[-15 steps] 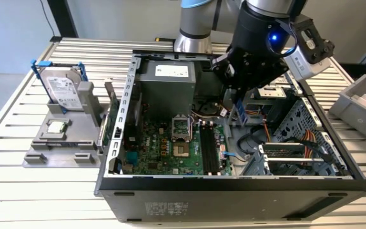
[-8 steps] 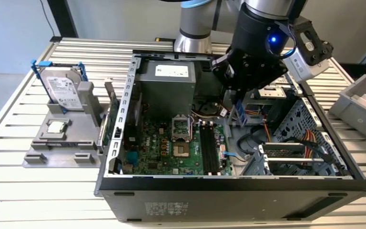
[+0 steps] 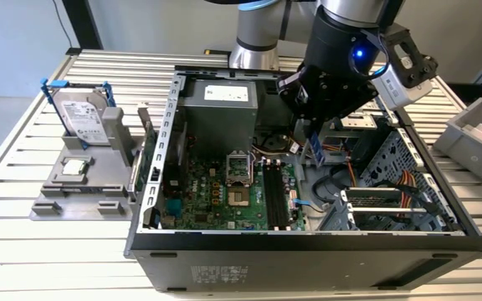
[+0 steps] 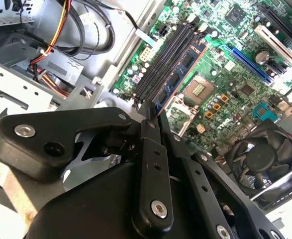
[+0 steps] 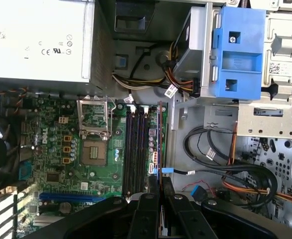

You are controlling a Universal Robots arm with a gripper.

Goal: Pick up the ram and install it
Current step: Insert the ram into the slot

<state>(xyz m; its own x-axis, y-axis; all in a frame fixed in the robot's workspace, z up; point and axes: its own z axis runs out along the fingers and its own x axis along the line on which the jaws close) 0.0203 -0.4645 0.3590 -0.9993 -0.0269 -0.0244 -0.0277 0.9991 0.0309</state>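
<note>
Black-and-silver cylindrical robot arm (image 3: 341,31) is glowing blue at its wrist. In the exterior view, light grey box (image 3: 398,91) is sitting at three o'clock of it. Matte black angular gripper (image 4: 153,110) is showing round silver screws.

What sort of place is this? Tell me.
Likely a robotics assembly bench: open computer case on a slatted metal table, hard drive in a fixture, gripper holding the ram over the motherboard.

You have the open case (image 3: 153,188) at the centre of the exterior view on the table (image 3: 23,251), the power supply (image 3: 220,110) in its upper left, the motherboard (image 3: 216,194) on its floor below; the memory slots (image 3: 278,194) run along the motherboard's right side. The holder (image 3: 65,200) stands left of the case, the hard drive (image 3: 80,116) upright on it, the processor chip (image 3: 74,167) lying in front; the gripper (image 3: 312,135), upper right of centre, clamps the ram (image 3: 315,152) upright, just right of the slots.
</note>
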